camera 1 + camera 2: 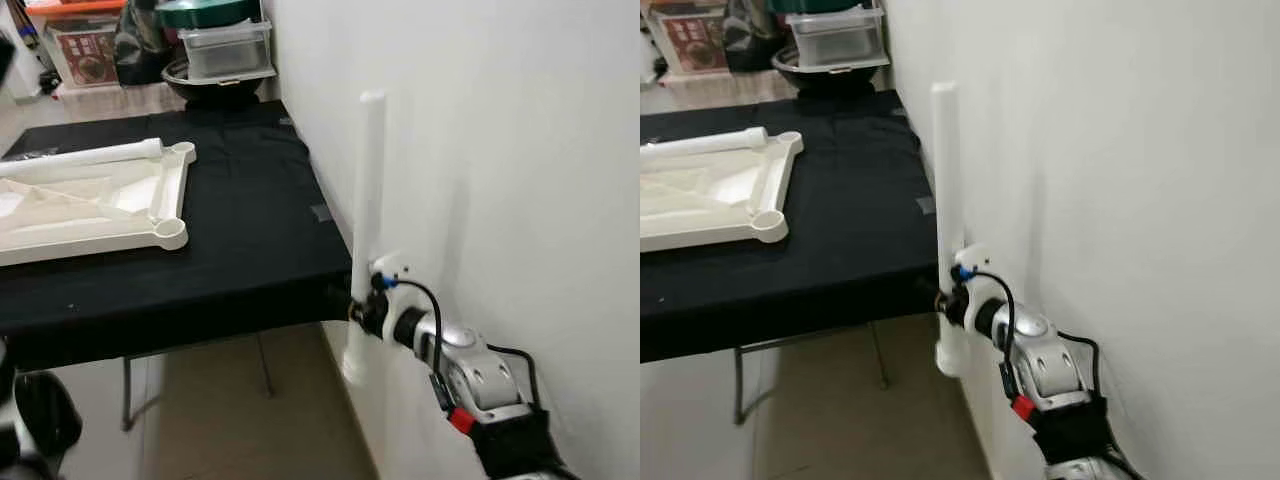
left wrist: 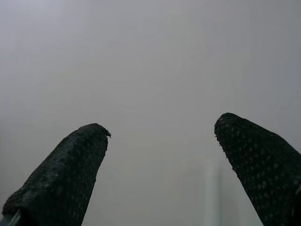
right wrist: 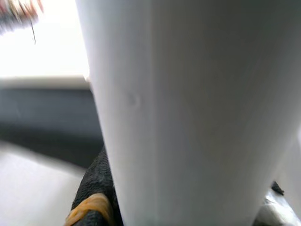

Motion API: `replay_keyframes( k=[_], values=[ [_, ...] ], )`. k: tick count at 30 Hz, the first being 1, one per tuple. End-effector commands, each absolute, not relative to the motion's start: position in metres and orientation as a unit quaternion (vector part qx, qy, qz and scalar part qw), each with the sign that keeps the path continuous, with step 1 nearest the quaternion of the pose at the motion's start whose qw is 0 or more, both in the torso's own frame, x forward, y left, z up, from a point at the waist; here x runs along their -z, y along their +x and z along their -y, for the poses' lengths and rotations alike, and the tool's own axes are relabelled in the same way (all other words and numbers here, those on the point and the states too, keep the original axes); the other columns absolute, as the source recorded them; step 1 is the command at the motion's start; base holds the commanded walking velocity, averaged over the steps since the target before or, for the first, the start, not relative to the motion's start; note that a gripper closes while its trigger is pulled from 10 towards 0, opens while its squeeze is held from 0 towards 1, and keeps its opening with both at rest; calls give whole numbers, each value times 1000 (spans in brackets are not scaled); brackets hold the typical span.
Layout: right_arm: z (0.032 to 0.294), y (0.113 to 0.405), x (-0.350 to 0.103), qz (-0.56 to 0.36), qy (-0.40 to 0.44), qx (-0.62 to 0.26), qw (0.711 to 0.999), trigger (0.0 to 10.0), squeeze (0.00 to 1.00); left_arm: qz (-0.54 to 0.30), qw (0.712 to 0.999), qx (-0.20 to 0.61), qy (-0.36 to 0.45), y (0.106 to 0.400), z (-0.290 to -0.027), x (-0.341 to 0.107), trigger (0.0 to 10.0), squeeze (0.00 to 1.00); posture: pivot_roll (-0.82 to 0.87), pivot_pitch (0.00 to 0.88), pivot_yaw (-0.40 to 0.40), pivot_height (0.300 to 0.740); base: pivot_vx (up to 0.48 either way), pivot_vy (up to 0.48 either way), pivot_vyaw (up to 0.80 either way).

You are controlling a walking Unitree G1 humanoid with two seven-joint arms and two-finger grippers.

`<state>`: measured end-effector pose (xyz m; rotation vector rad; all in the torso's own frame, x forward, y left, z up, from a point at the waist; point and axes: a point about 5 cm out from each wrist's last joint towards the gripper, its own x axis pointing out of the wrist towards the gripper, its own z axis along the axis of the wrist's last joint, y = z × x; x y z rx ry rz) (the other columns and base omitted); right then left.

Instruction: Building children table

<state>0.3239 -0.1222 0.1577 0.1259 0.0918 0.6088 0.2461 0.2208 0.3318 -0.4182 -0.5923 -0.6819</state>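
The white table leg [image 1: 368, 210] stands upright beside the wall, at the black-covered table's [image 1: 240, 230] corner. The right gripper [image 1: 358, 300] pinches it low down, fingers mostly hidden behind it. The white tabletop [image 1: 100, 205], partly cut off, lies upside down, seemingly with another leg [image 1: 85, 156] on it. The left gripper [image 2: 160, 155] is spread apart.

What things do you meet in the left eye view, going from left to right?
White tabletop on the black table → white leg, upright and held by the right gripper → right arm → white wall.
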Motion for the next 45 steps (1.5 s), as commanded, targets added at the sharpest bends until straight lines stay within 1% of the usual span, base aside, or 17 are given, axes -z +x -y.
replay_keyframes(
  k=[1,2,3,5,7,10,13,17,22,23,26,32,37,40,45],
  values=[
    [119,321,-172,-7,83,-317,945,10000,0,228,906,301,-193,252,-211,-306,10000,0,2,35,8,740,0,0,0],
    [116,318,-175,-1,88,-327,941,10000,0,182,922,281,-193,255,-205,-282,10000,0,-2,38,5,740,0,0,0],
    [116,318,-175,-1,88,-327,941,10000,0,182,922,281,-193,255,-205,-282,10000,0,-2,38,5,740,0,0,0],
    [112,311,-176,6,90,-344,935,10000,0,99,943,247,-200,253,-190,-237,10000,0,-1,33,4,740,0,0,0],
    [109,305,-175,8,90,-356,930,10000,0,41,949,222,-223,248,-180,-204,10000,0,-2,26,6,740,0,0,0],
    [107,303,-175,9,89,-361,928,10000,0,26,951,209,-226,246,-177,-195,10000,0,0,16,8,740,0,0,0],
    [101,301,-175,13,81,-362,929,10000,0,8,959,171,-226,247,-171,-187,10000,0,1,22,12,740,0,0,0],
    [98,302,-176,15,81,-358,930,10000,0,15,971,155,-184,252,-166,-188,10000,0,6,24,13,740,0,456,0],
    [97,302,-177,17,82,-352,932,10000,0,25,974,150,-170,254,-163,-188,10000,0,9,25,16,740,0,461,0],
    [97,303,-178,20,83,-348,934,10000,0,31,976,153,-152,256,-157,-188,10000,0,5,27,21,740,0,461,0],
    [96,303,-180,23,80,-346,935,10000,0,34,978,159,-134,259,-151,-187,10000,0,2,27,28,740,0,461,0],
    [96,304,-182,28,80,-342,936,10000,0,33,978,160,-128,261,-144,-186,10000,0,-1,27,32,740,0,461,0],
    [97,305,-184,34,75,-331,940,10000,0,28,979,173,-103,265,-135,-182,10000,0,-5,26,43,740,0,461,0],
    [97,306,-184,35,71,-327,942,10000,0,32,981,171,-86,268,-134,-182,10000,0,-5,25,43,740,0,259,0],
    [97,308,-185,36,64,-315,946,10000,0,41,979,176,-98,270,-132,-183,10000,0,-7,23,42,740,0,0,0]
  ],
)
